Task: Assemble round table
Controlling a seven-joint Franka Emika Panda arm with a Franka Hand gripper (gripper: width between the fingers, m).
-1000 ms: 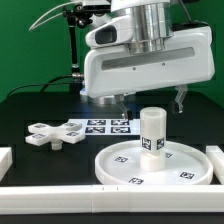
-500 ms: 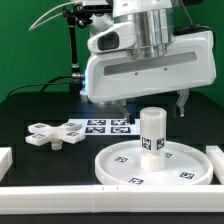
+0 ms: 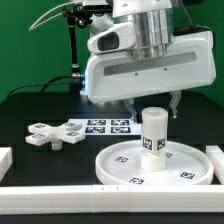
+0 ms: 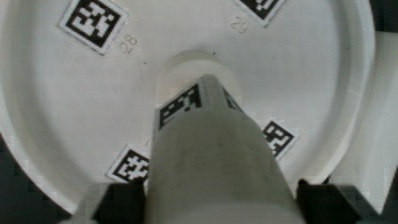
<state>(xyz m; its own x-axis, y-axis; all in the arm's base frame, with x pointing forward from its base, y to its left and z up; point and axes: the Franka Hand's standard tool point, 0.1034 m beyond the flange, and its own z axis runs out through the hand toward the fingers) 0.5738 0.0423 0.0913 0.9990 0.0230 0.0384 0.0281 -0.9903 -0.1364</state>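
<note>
The leg (image 3: 152, 132) stands upright at the middle of the disc (image 3: 200, 160), near the desk's (image 3: 30, 108) edge closest to the exterior camera. The fingers (image 3: 177, 101) are closed on the leg's top, likely so they can twist it tight.

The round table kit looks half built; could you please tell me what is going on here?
The Panda arm's claw grips the leg, which stands upright at the middle of the round disc. Its fingers are closed on either side of the leg's top, holding it. The cross-shaped base lies apart toward the exterior view's left, beside the marker board, not yet joined.
</note>
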